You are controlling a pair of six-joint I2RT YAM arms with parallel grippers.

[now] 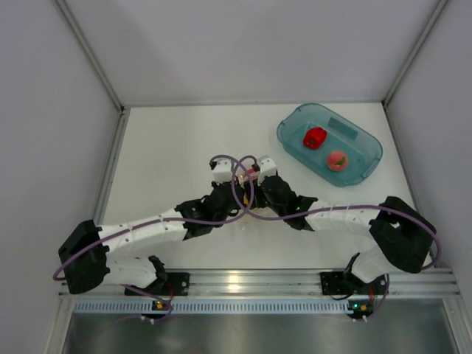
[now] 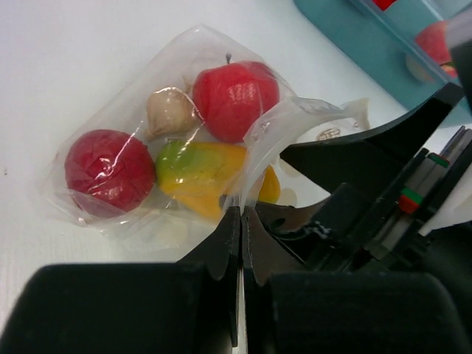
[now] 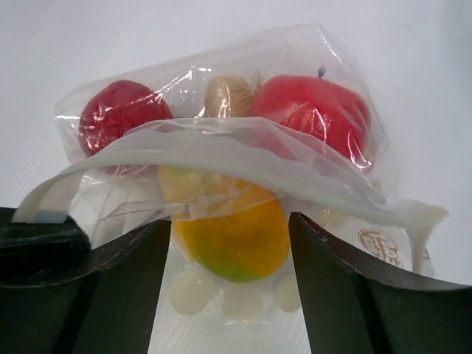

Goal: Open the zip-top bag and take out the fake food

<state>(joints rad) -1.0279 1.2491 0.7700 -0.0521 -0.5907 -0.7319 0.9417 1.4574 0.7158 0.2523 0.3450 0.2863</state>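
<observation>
The zip-top bag (image 2: 184, 59) lies on the white table, clear with white dots, its mouth open towards me. Inside are a red apple (image 2: 234, 99), a round red fruit (image 2: 107, 168), a beige piece (image 2: 169, 110) and a yellow-green mango (image 2: 198, 173). My left gripper (image 2: 241, 210) is shut on the raised upper lip of the bag. My right gripper (image 3: 230, 228) is open at the mouth, one finger on each side of the mango (image 3: 236, 240), under the lifted lip (image 3: 221, 144). In the top view both grippers (image 1: 243, 177) meet mid-table and hide the bag.
A teal translucent tub (image 1: 369, 144) stands at the back right, holding a red piece (image 1: 315, 137) and a pinkish peach (image 1: 337, 160). Its corner shows in the left wrist view (image 2: 346, 37). Grey walls enclose the table on three sides.
</observation>
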